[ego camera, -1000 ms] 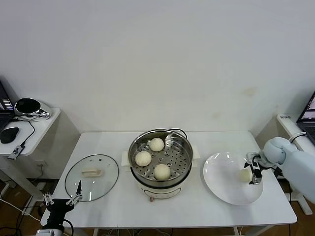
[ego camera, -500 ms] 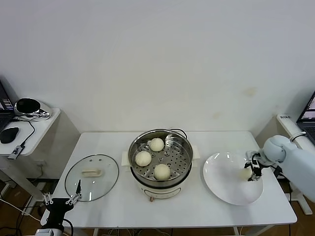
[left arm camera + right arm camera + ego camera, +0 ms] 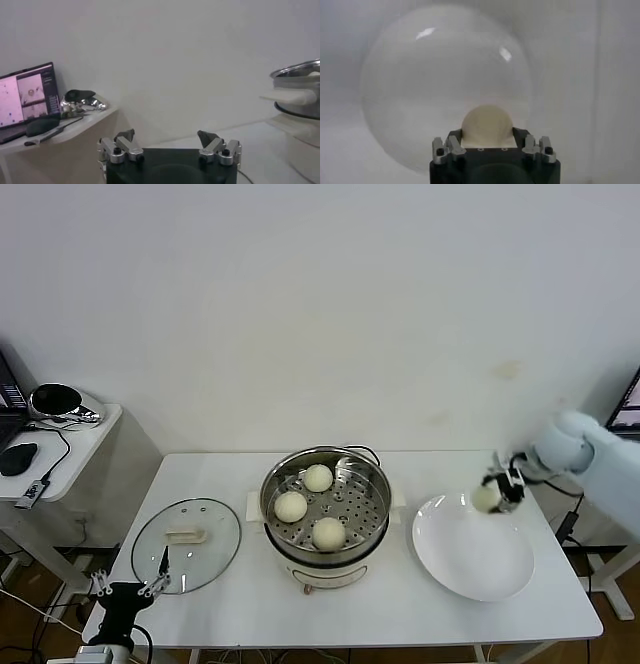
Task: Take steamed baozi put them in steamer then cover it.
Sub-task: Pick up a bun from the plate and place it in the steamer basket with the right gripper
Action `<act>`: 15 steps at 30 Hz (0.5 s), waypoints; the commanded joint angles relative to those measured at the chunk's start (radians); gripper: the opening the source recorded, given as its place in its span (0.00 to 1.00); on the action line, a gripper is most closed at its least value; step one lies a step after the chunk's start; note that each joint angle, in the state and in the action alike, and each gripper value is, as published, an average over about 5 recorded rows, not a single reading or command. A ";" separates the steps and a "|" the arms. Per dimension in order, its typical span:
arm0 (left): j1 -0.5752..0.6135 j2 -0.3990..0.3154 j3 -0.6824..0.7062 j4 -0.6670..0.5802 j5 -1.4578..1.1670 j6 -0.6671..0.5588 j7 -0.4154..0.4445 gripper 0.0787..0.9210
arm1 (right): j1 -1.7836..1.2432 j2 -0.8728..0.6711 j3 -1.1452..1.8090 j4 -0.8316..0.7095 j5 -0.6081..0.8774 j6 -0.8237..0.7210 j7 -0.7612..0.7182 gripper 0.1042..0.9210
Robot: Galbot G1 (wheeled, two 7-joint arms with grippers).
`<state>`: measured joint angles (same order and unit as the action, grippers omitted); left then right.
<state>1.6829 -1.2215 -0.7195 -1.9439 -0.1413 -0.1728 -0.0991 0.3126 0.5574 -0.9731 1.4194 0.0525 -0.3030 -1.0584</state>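
Note:
The steel steamer [image 3: 326,502] stands mid-table on its white base, with three baozi on its tray [image 3: 318,477] [image 3: 291,506] [image 3: 329,533]. My right gripper [image 3: 491,496] is shut on the fourth baozi [image 3: 486,498] and holds it in the air above the far edge of the white plate [image 3: 473,556]. In the right wrist view the baozi [image 3: 486,126] sits between the fingers, with the plate [image 3: 420,90] below. The glass cover [image 3: 187,544] lies flat on the table left of the steamer. My left gripper [image 3: 128,589] is open and idle at the table's front left corner.
A side table at the far left holds a laptop [image 3: 27,95], a mouse [image 3: 18,458] and a shiny object [image 3: 58,401]. The steamer's rim [image 3: 300,80] shows in the left wrist view. A cable runs behind the steamer.
My right gripper has lifted the baozi off the plate and moved it up and slightly left toward the plate's far edge. The left arm has not moved.

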 commanded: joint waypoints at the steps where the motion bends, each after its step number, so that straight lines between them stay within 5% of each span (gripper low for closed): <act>1: -0.004 0.003 -0.001 -0.005 -0.001 0.010 0.001 0.88 | 0.481 0.207 -0.380 0.148 0.440 -0.186 0.118 0.66; 15: 0.004 -0.009 -0.009 0.000 -0.004 -0.002 -0.001 0.88 | 0.294 0.505 -0.355 0.062 0.591 -0.382 0.279 0.66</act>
<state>1.6853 -1.2299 -0.7265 -1.9421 -0.1463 -0.1756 -0.1000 0.6133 0.8535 -1.2560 1.5000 0.4798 -0.5444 -0.8846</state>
